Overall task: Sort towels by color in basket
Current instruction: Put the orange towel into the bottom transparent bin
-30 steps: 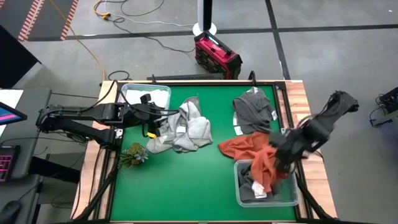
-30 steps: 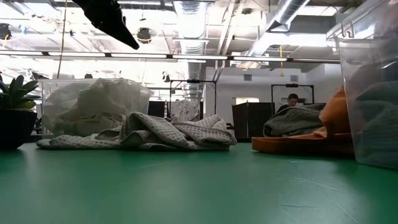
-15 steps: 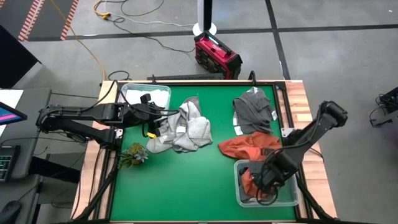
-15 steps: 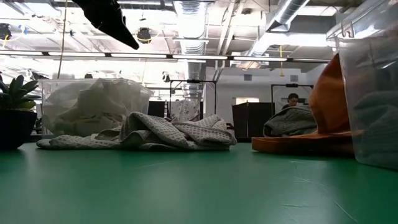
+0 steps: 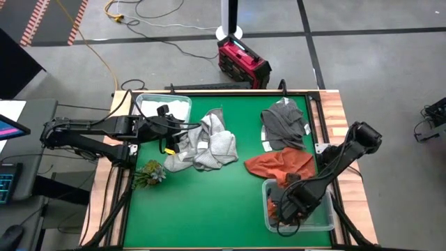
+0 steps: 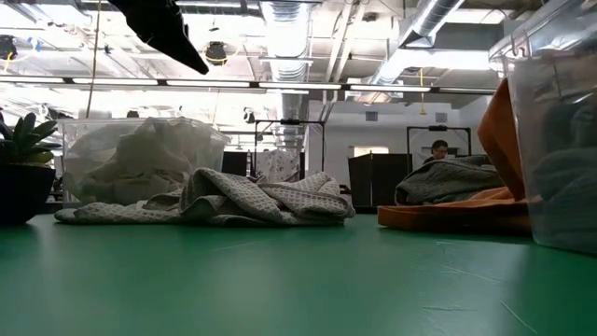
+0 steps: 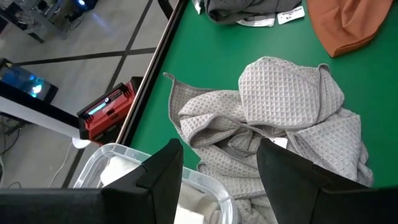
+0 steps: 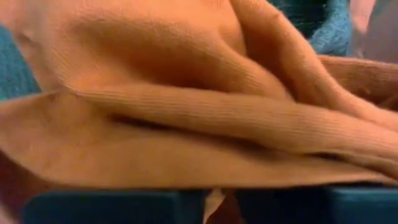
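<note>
Wrist view alone shows rust towel (image 8: 186, 112) folds.

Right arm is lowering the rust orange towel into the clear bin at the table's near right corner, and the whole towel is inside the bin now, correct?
Not the whole towel. The high view shows the rust orange towel partly spread on the green table, draping over the bin's rim where the right gripper reaches in.

Right gripper (image 5: 284, 209) buried in bin (image 5: 327, 224) — fingers unseen.

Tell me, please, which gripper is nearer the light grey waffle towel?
Left. The left gripper hovers at the light grey waffle towel's edge; the right gripper is across the table.
</note>
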`<state>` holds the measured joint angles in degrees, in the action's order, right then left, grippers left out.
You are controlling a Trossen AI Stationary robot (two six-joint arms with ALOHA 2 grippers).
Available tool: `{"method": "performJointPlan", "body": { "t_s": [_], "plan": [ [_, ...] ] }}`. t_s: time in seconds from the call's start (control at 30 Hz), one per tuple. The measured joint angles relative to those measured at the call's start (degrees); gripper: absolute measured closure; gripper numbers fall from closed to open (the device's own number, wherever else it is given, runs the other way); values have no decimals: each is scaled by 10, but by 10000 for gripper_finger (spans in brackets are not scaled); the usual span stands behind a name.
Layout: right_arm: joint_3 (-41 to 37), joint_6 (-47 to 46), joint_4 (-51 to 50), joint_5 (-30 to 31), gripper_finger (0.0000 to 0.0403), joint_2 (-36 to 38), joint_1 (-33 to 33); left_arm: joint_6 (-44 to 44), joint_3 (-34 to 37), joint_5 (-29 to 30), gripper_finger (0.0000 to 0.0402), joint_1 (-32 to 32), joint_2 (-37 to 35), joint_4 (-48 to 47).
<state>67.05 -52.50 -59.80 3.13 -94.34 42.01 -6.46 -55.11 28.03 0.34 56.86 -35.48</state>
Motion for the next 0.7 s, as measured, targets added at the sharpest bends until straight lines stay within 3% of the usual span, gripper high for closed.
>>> {"method": "performJointPlan", "body": {
  "t_s": [0.17,0.3,0.57,0.7],
  "plan": [
    [40,-49,-45,-52,206,2,-11,-5,0,0,205,0,0,-1],
    [114,-71,-96,-52,168,25,-8,-8,0,0,205,0,0,-1],
    [221,-92,-244,-6,173,40,-8,-7,0,-1,205,0,0,-1],
    [238,-84,-304,91,178,43,-24,-8,0,-1,205,0,0,0]
  ]
}}
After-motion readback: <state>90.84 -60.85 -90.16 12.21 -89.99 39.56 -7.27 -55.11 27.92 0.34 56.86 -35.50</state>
